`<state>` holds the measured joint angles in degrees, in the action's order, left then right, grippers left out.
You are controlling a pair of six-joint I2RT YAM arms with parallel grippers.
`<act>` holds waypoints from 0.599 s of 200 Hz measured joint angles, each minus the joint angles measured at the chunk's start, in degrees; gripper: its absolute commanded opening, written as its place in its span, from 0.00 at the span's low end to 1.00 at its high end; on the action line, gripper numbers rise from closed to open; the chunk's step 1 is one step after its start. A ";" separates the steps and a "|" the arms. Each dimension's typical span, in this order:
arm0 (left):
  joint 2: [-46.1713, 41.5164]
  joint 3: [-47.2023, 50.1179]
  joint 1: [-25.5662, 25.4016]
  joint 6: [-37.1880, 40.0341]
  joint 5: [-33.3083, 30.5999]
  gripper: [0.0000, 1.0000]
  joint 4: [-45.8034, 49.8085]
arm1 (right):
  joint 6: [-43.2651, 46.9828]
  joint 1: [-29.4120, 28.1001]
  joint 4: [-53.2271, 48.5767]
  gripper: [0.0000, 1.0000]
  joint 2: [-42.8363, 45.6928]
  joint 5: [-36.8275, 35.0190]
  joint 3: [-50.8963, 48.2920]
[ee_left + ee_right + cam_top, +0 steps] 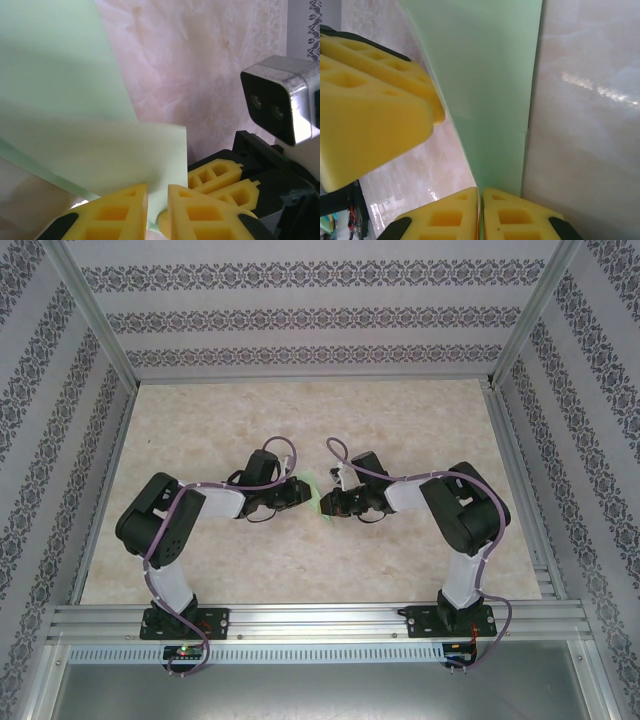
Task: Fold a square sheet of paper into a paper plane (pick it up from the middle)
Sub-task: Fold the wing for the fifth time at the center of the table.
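Your site is a robotics lab test cell, not a home or a shop. Evidence: an aluminium profile frame [88, 315] boxes in your marble-look desk [400, 420], and patterned backdrop walls [300, 315] close three sides. Your left arm [175, 525] and right arm [465, 520] are bolted to a slotted rail [320, 618] at the near edge, with cables [150, 558] exposed. A camera [280, 97] rides each wrist. The left tool [157, 212] and right tool [481, 212] carry yellow lattice fingers.

Your top view looks down from behind the arms [190, 510] over the whole table [300, 420]. Your 2 wrist views face each other, close up, sharing the square sheet of paper [50, 75].
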<state>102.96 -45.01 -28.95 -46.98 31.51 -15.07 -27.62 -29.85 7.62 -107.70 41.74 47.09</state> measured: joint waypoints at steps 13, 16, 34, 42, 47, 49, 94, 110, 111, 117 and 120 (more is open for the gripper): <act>0.50 0.02 -0.07 0.00 0.20 0.18 -0.31 | -0.55 0.15 0.22 0.12 -0.22 0.52 0.02; 0.63 0.02 -0.07 -0.02 0.22 0.18 -0.35 | -0.68 0.26 0.24 0.12 -0.26 0.63 0.02; 1.42 0.02 -0.07 -0.13 0.24 0.17 -0.83 | -1.14 0.39 0.37 0.12 -0.55 1.31 0.15; 1.70 0.02 -0.07 -0.22 0.24 0.17 -1.14 | -1.22 0.39 0.31 0.12 -0.59 1.38 0.22; 1.86 0.02 -0.07 -0.22 0.24 0.17 -1.22 | -1.25 0.39 0.20 0.12 -0.59 1.40 0.26; 1.95 0.02 -0.07 -0.24 0.22 0.17 -1.25 | -1.25 0.39 0.15 0.12 -0.59 1.40 0.31; 3.04 0.02 -0.07 -0.44 -0.04 0.15 -1.40 | -1.27 0.39 -0.76 0.17 -0.68 1.66 0.87; 3.15 0.02 -0.07 -0.44 -0.11 0.15 -1.36 | -1.31 0.39 -1.14 0.20 -0.66 2.05 1.14; 3.15 0.02 -0.07 -0.44 -0.11 0.15 -1.36 | -1.31 0.39 -1.14 0.20 -0.66 2.12 1.18; 3.17 0.00 -0.07 -0.44 -0.11 0.15 -1.36 | -1.44 0.39 -1.22 0.21 -0.61 2.19 1.22; 3.21 0.00 -0.07 -0.44 -0.13 0.15 -1.36 | -1.44 0.39 -1.29 0.21 -0.59 2.23 1.22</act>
<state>106.17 -45.01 -29.02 -47.42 31.38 -16.43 -29.06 -29.45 6.33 -108.29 43.97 48.31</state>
